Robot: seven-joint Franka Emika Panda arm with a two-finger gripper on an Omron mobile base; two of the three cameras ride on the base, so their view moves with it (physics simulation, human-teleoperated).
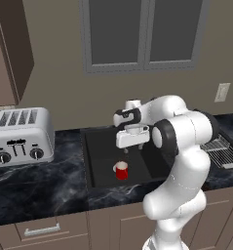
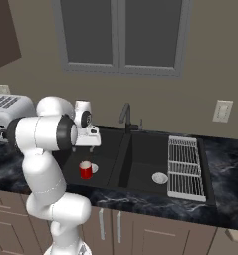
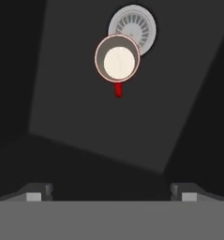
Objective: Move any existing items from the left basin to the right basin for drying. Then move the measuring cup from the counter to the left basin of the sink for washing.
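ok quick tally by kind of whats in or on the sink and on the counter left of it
red mug: 1
silver drains: 2
faucet: 1
white wire rack: 1
toaster: 1
Total: 6

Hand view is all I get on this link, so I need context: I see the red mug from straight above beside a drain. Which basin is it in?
Observer: The red mug stands upright in the left basin, beside its drain.
Operator: How is the end effector placed relative to it?
Observer: The end effector hangs above the basin, apart from the mug, its fingers spread wide.
Operator: What is in the right basin?
Observer: The right basin shows only its round silver drain; a wire rack lies along its right side.
Operator: Anything else nearby?
Observer: A silver toaster sits on the counter left of the sink.
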